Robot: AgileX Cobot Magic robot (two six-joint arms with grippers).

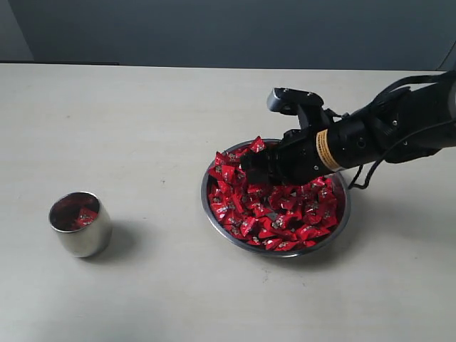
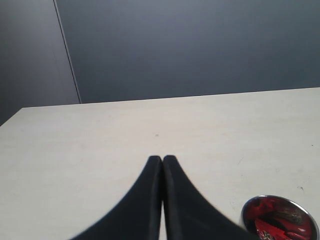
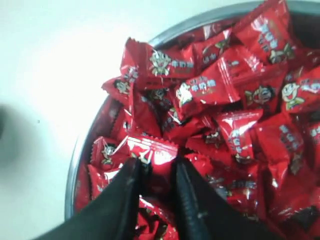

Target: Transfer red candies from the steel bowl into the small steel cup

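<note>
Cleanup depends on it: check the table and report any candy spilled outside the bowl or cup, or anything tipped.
Nothing stands out. The red candies lie heaped inside the steel bowl, which sits flat. A few more are in the small steel cup, which stands upright. No candy shows on the bare table.

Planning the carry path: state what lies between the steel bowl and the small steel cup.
Bare table between steel bowl and small steel cup, per exterior view.

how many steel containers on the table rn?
2. The steel bowl sits right of centre in the exterior view, heaped with red candies. The small steel cup stands apart at the left, a few candies inside. No others visible.
</note>
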